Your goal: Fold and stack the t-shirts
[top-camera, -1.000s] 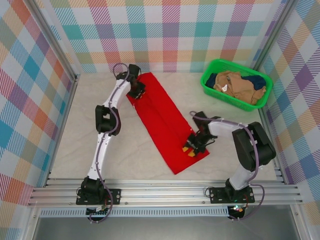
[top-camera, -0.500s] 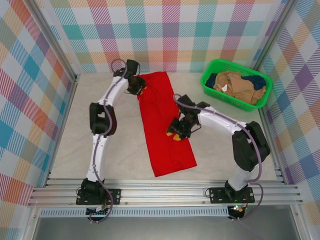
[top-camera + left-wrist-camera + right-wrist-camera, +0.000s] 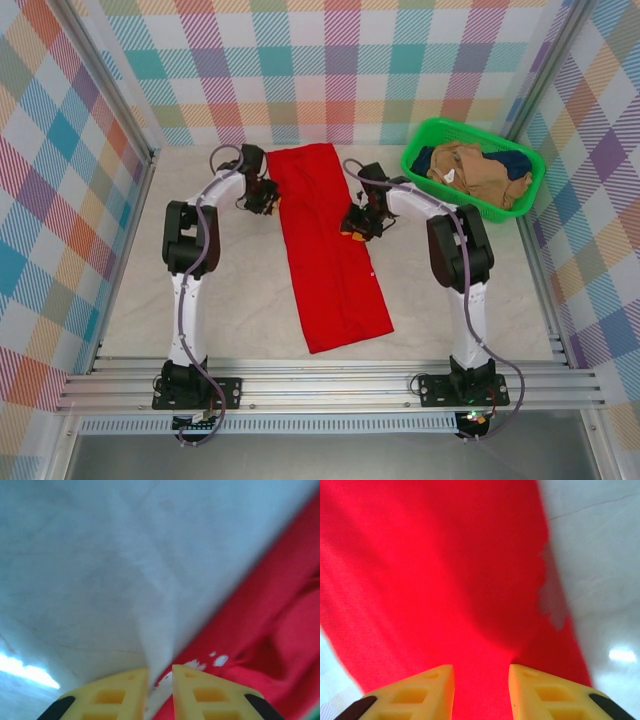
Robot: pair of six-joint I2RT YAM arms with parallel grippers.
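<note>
**Red shirt laid out long, a tool on each edge**

Here's the bench (image 3: pixel 200 290), and running down its middle from 12 o'clock toward 6 is the red t-shirt (image 3: pixel 330 250), already a narrow strip. I'd judge it's laid long so it can be folded end over end. Up at 2 o'clock sits the green basket (image 3: pixel 412 165), with the tan t-shirt (image 3: pixel 470 170) heaped over the navy t-shirt (image 3: pixel 516 162). Those two wait their turn, so the stack is not yet begun. Now the arms: the left tool (image 3: pixel 264 197) is at the strip's 10 o'clock edge and the right tool (image 3: pixel 356 224) at its 2 o'clock edge, one each side, which looks like squaring the cloth up.

From above, neither grip can be read. The left wrist view settles one: yellow fingers (image 3: pixel 200 695) pinched almost together with the red edge in the slit, a ridge of bench covering drawn up to them, small white flecks (image 3: pixel 217 659) just beside. The right wrist view has its fingers (image 3: pixel 415 695) standing apart over red cloth, a crease running in between; gripping or just resting, I cannot tell
</note>
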